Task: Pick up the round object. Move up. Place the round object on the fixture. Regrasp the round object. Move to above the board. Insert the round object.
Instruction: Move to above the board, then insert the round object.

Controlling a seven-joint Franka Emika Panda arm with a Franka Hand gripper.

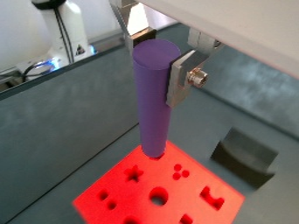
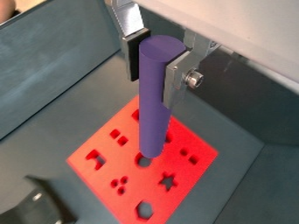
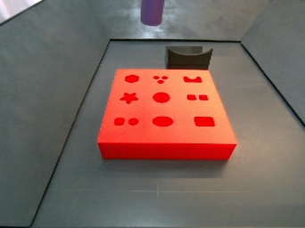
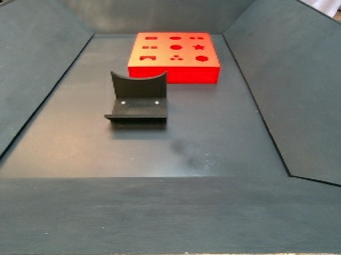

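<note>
My gripper (image 1: 158, 61) is shut on the top of the round object (image 1: 152, 105), a purple peg that hangs upright between the silver fingers (image 1: 177, 80). Both wrist views show this; the gripper (image 2: 155, 63) and peg (image 2: 153, 114) hang over the red-orange board (image 2: 105, 147). The peg's lower end is well above the board (image 1: 187, 188), over its part with round holes. In a side view only the peg's lower end (image 3: 152, 11) shows, high over the board (image 3: 179, 134). The dark fixture (image 3: 188, 56) stands empty beyond the board.
The board (image 4: 173, 68) and fixture (image 4: 138, 100) sit on a dark grey floor with sloped grey walls on all sides. The fixture also shows in both wrist views (image 1: 246, 153) (image 2: 41, 206). Lab equipment (image 1: 59, 35) stands outside the walls.
</note>
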